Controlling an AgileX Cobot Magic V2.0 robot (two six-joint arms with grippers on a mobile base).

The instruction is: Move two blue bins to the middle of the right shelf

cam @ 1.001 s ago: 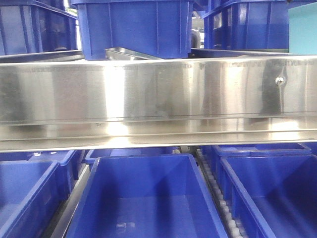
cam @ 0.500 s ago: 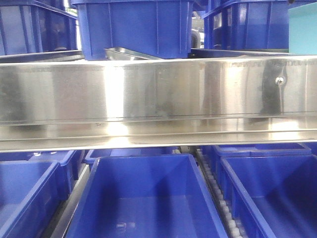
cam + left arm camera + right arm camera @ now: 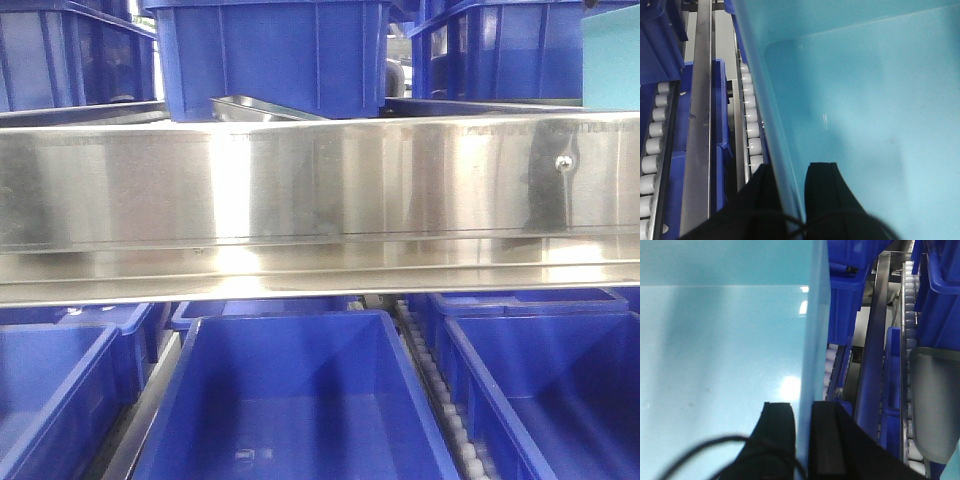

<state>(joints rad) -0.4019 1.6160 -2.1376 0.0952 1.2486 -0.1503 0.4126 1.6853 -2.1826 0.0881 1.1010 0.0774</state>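
In the front view a steel shelf beam crosses the middle of the frame, with dark blue bins above and below it; a light-blue bin edges in at the upper right. In the left wrist view the left pincer, at bottom centre, pinches this bin's wall, with white rollers to its left. In the right wrist view the right pincer pinches the bin's other wall at bottom centre.

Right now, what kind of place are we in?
Likely a warehouse flow rack: steel shelf rail, white roller tracks, rows of blue bins. The left claw and right claw clamp a pale blue bin.
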